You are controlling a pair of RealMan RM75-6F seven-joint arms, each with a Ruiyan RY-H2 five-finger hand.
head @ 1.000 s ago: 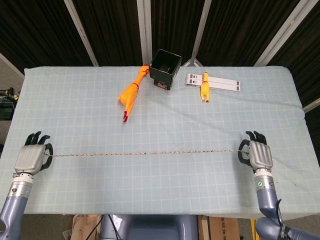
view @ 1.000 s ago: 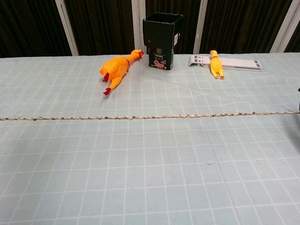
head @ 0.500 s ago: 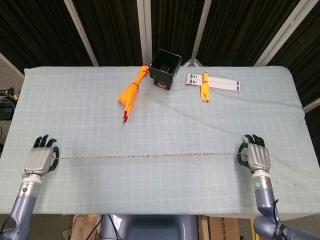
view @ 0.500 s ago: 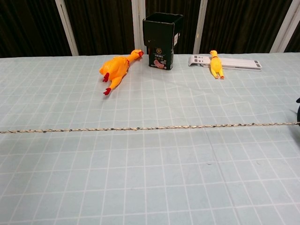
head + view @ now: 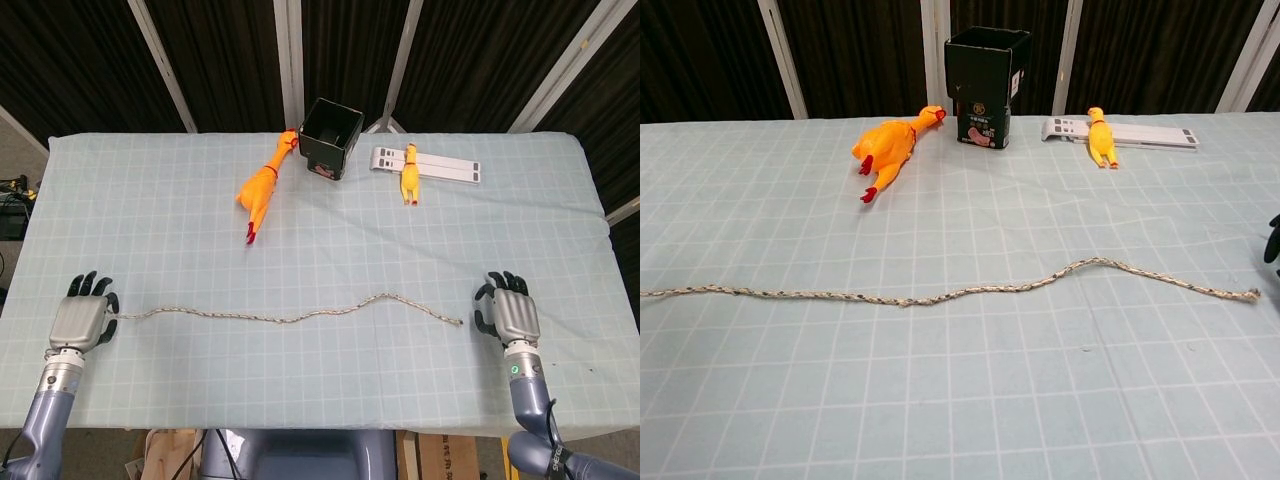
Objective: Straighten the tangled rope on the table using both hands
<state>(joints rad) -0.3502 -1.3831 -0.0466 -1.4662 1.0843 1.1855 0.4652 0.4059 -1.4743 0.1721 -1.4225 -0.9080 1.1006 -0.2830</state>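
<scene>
The thin braided rope lies slack across the near half of the table, with a low wave toward its right end. Its left end runs up to the thumb side of my left hand, which seems to pinch it, at the table's near left edge. Its right end lies loose on the cloth, a short gap left of my right hand. That hand holds nothing, its fingers apart. In the chest view only a dark fingertip of the right hand shows at the right edge, and the left hand is out of frame.
At the back stand a black box, a large orange rubber chicken, and a small yellow chicken lying on a white strip. A pale checked cloth covers the table.
The rope was taut between both hands. It has left the right hand and gone slack, with its right end drawn a little leftward. Both hands moved slightly down.
</scene>
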